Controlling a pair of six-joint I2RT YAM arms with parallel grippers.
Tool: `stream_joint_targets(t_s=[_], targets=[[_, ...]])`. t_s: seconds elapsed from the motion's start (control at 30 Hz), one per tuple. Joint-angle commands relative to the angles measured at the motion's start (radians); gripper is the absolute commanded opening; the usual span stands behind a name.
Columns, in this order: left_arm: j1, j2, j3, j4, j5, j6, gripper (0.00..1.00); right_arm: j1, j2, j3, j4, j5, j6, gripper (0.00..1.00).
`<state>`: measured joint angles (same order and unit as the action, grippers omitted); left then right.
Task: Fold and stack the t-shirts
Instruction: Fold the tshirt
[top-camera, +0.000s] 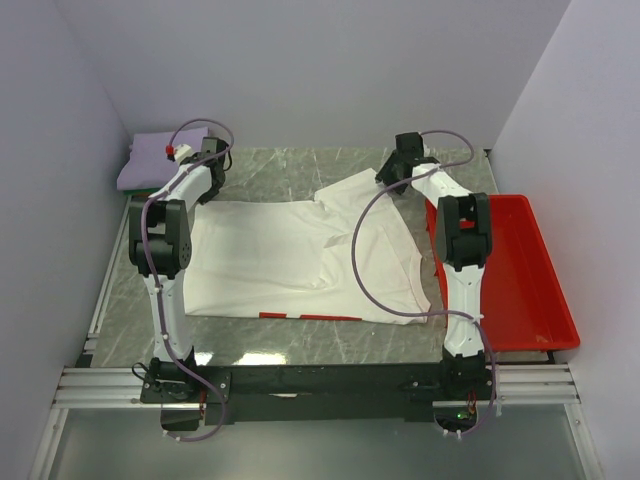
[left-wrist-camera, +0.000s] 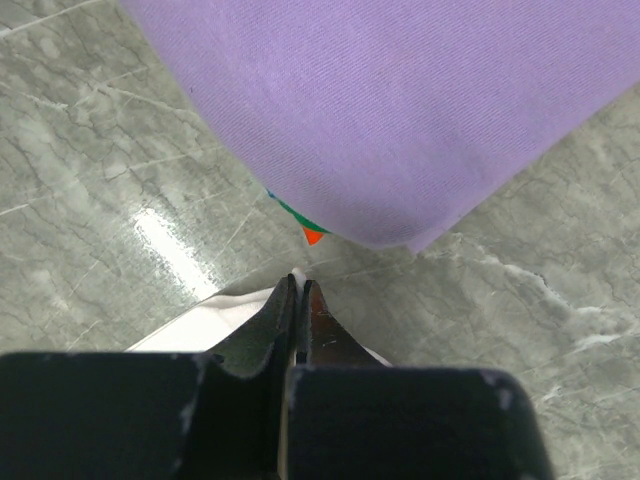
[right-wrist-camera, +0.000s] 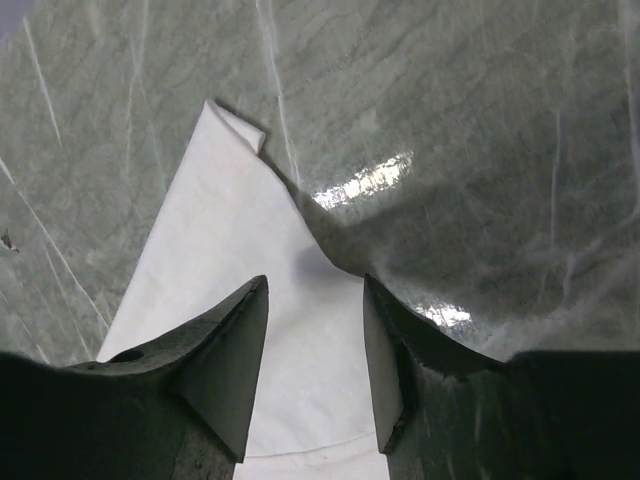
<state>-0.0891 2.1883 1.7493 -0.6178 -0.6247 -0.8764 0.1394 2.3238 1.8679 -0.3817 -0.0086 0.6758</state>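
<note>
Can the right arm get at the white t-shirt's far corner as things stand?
Likely yes: the right pincer hangs open directly above the white t-shirt, bare cloth between its jaws, nothing covering it.

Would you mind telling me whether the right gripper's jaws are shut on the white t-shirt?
No, the right gripper is open, its jaws standing well apart over the white t-shirt, which lies on the table.

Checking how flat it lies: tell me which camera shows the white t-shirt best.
The top external view: nearly the whole white t-shirt lies spread out there, only the arms crossing it. The left wrist view shows just a scrap pinched in the shut left gripper; the right wrist view shows one pointed corner under the open right gripper.
</note>
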Motion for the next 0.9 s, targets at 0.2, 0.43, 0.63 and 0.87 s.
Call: stream_joint_targets(t_s=[0.2, 0.43, 0.63, 0.87], targets=[[0.005, -0.045, -0.010, 0.029, 0.013, 0.020, 0.01, -0.004, 0.057, 0.077, 0.006, -0.008, 0.008, 0.45], [0.008, -0.042, -0.011, 0.033, 0.020, 0.022, 0.01, -0.001, 0.071, 0.093, 0.003, -0.027, 0.018, 0.39], [0.014, -0.045, -0.014, 0.041, 0.025, 0.027, 0.01, -0.003, 0.059, 0.080, 0.001, -0.034, 0.021, 0.08], [0.025, -0.062, -0.031, 0.056, 0.034, 0.033, 0.01, -0.012, -0.065, 0.001, 0.021, -0.021, -0.001, 0.00]])
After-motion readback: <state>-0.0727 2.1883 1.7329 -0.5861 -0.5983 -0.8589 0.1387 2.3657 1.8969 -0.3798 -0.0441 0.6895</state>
